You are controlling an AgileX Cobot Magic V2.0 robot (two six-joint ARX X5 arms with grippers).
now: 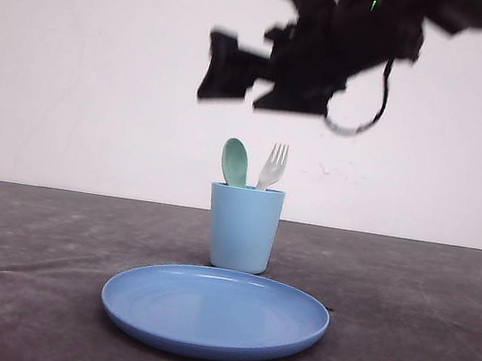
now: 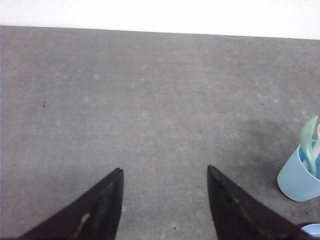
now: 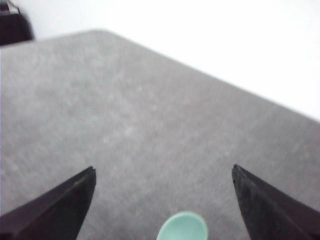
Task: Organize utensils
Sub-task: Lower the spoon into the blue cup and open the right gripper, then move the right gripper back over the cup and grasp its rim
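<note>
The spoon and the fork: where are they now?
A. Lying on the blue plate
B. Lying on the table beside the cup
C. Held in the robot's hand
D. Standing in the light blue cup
D: the spoon and the fork stand upright in the cup, behind the plate.

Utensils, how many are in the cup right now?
2. The mint-green spoon stands on the left side of the light blue cup, the white fork on the right, both bowl or tines up. Anything shorter inside the cup would be hidden.
</note>
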